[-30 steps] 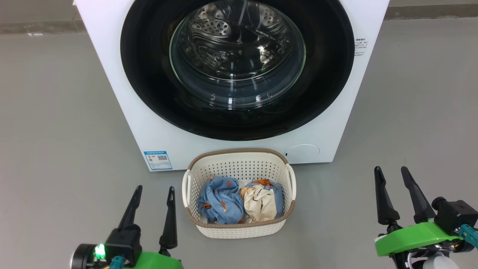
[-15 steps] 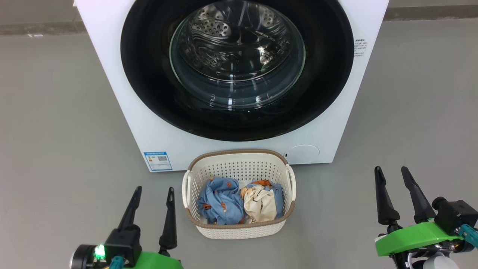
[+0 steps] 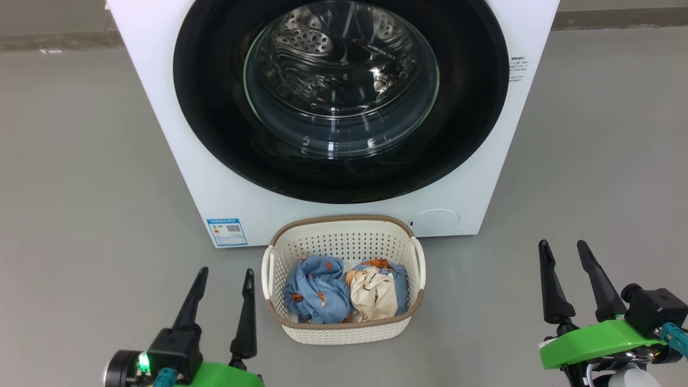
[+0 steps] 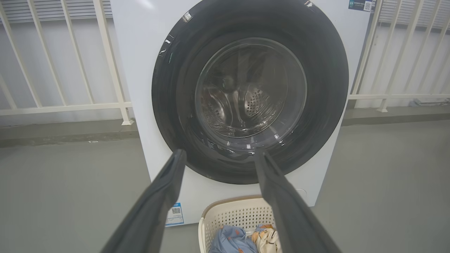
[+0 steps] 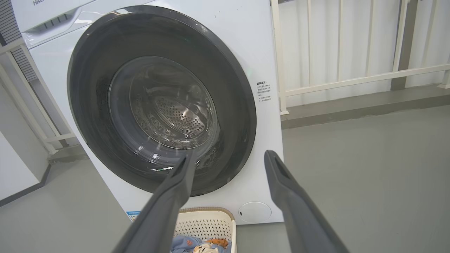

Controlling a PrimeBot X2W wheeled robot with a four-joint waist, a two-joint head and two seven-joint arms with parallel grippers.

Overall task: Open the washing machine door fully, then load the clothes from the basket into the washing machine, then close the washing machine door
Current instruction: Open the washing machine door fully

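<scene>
**Desk:** Anything legible on your feed?

**Operator:** Little. On the top panel of the washing machine [image 5: 253, 45] I read the brand lettering [image 5: 40, 2] as "Hise", cut off by the frame edge.

**Desk:** And the stickers?

**Operator:** The blue label [image 3: 227, 231], low on the left of the front, carries a QR code, but its print is too small for me. So is the corner sticker [image 4: 360, 5] up top, also with a QR code. The block of black print [image 3: 518, 67] at the front's right edge is unreadable too.
</scene>
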